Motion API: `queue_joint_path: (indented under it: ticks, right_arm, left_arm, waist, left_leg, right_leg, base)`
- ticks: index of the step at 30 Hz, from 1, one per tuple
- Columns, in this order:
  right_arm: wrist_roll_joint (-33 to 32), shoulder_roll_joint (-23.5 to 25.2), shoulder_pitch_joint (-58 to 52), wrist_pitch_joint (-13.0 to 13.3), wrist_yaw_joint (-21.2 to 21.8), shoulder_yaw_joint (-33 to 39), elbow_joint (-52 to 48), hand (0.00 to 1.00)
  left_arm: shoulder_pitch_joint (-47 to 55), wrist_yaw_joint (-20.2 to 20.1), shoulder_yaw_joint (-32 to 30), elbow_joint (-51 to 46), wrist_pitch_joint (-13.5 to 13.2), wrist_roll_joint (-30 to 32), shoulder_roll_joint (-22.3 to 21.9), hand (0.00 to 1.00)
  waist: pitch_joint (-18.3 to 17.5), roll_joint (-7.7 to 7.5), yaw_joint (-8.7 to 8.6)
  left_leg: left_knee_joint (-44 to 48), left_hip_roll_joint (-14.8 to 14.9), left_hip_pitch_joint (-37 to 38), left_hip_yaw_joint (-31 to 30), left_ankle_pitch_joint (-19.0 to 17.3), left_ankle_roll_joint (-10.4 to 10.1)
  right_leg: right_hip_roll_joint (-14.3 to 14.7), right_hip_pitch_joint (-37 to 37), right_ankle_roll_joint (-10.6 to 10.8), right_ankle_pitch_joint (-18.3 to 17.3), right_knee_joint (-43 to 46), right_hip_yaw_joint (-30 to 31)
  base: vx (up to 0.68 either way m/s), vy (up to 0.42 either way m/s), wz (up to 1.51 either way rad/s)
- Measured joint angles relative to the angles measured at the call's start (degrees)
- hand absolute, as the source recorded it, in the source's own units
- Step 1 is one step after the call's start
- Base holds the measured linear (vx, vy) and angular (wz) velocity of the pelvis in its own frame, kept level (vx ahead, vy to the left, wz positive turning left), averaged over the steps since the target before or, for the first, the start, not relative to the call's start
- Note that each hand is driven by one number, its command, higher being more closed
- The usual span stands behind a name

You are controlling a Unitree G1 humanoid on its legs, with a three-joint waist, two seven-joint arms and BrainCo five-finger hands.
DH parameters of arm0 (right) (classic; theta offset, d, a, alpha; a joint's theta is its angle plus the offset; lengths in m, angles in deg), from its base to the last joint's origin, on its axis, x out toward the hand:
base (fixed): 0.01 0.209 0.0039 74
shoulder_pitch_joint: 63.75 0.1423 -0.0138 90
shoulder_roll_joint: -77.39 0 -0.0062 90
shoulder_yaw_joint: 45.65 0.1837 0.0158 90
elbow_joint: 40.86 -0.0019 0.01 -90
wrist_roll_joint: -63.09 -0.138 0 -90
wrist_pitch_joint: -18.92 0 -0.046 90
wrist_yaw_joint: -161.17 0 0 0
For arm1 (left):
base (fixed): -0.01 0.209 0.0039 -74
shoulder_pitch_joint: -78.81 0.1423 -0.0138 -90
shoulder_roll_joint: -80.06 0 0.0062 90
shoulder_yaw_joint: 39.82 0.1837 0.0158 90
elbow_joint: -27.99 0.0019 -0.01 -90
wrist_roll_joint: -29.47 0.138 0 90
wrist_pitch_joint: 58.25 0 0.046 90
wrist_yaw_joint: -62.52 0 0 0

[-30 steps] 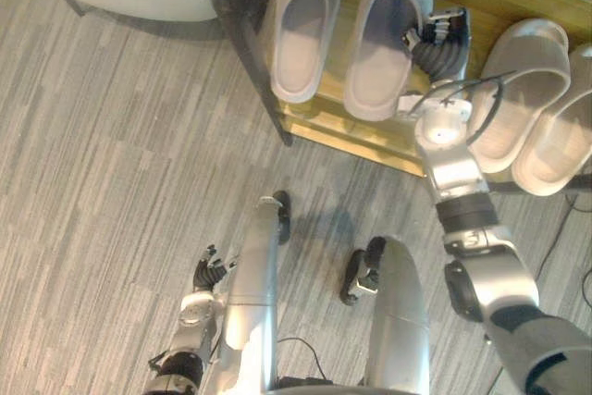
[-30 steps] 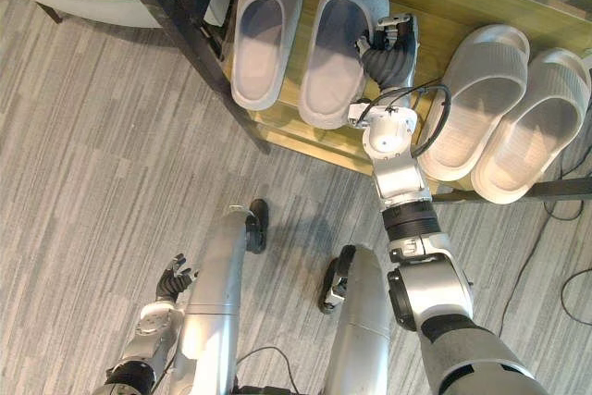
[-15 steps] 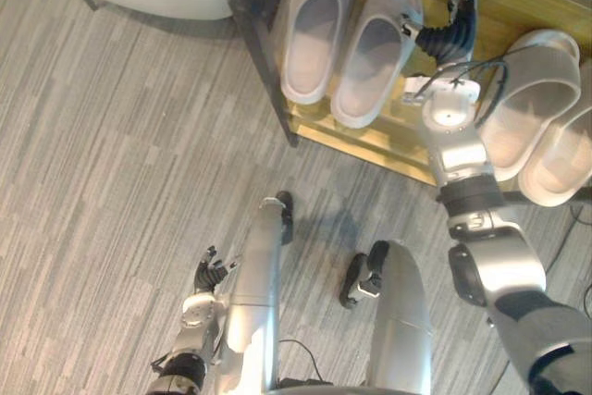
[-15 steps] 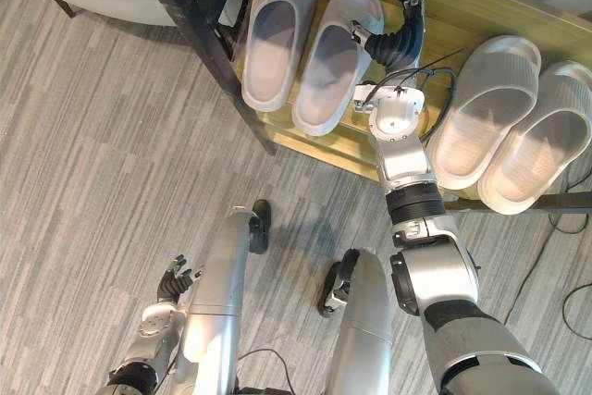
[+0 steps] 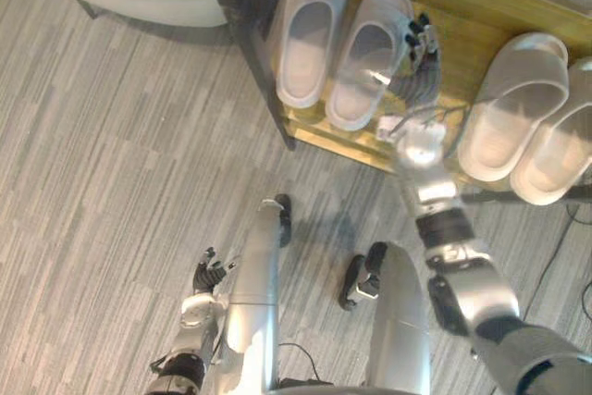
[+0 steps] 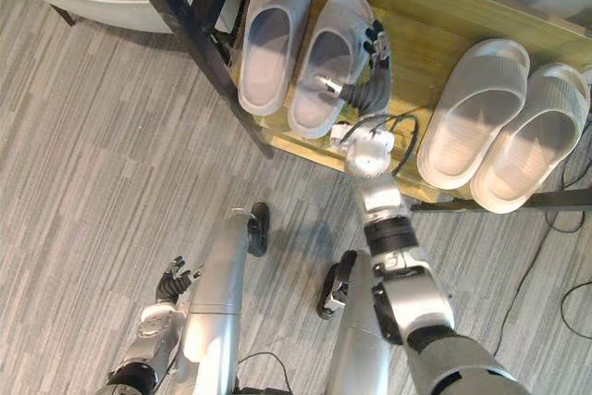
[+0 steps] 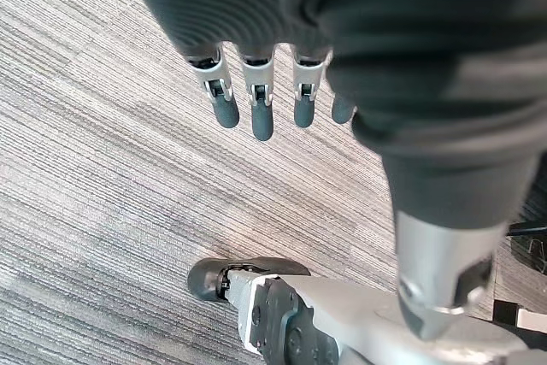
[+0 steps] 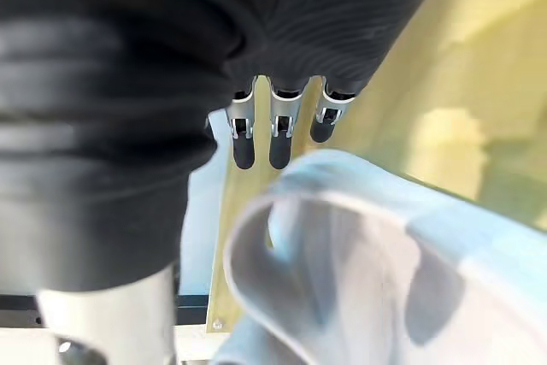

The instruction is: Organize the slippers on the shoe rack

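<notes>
The grey striped carpet floor (image 6: 83, 164) runs under everything, and on it stands the shoe rack (image 6: 435, 16), a pale wooden shelf board in a black metal frame (image 6: 199, 30). That shelf is the holder here, and it carries four pale grey foam slippers in two pairs. The left pair sits just beside the black post: the outer slipper (image 6: 268, 43) is square to the board, while the inner slipper (image 6: 326, 67) is tilted slightly, its heel end close to its partner. The right pair of grey slippers (image 6: 499, 122) lies touching side to side, well apart from the first pair with bare wood between, and its heels hang a little past the front edge. My right robot hand (image 6: 372, 69) lies against the inner slipper's open side, placed there, I judge, to nudge it parallel to its mate. Its fingers (image 8: 280, 138) are straight and hold nothing, though the thumb seems to reach across the slipper's rim; I cannot tell whether it presses. My left robot hand (image 6: 173, 279) hangs low over the carpet, fingers (image 7: 261, 113) loosely straight, empty and out of the way.
</notes>
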Motion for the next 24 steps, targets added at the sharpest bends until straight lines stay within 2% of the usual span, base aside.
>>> queue_joint_path:
  ticks: [7, 13, 24]
  right_arm:
    - [-2.8, 3.2, -3.0, 0.7, 1.0, 2.0, -1.5, 0.0]
    - [-8.0, 3.1, -3.0, 2.1, 4.8, 1.9, -1.4, 0.0]
    - [-11.1, 1.2, 0.2, 3.4, 6.3, 1.5, 2.7, 0.0]
  left_arm:
    - [0.0, 0.2, -2.4, -0.1, 1.0, 0.6, -1.0, 0.0]
    - [0.0, 0.2, -2.4, -0.2, 1.0, 1.2, -1.0, 0.0]
    - [0.2, -0.1, -2.4, -1.0, 0.8, 1.1, -1.1, 0.0]
  waist:
    - [0.0, -0.02, 0.01]
    - [0.0, -0.07, 0.14]
    - [0.2, -0.33, 0.3]
  left_leg:
    - [-0.7, 0.0, 1.0, 0.1, -0.1, -0.4]
    - [-2.3, -0.1, 1.0, 0.2, 1.0, -0.2]
    - [-2.9, -0.3, 0.6, -0.4, 1.5, -0.6]
  right_leg:
    - [-0.1, 0.9, -0.1, 0.1, -0.3, -0.2]
    - [-0.4, 0.8, -0.6, 0.4, -1.1, -0.4]
    - [-0.5, 0.7, -0.6, 0.4, -1.4, -1.5]
  base:
    - [-0.04, -0.007, 0.01]
    - [-0.02, -0.01, 0.05]
    - [0.0, -0.012, 0.02]
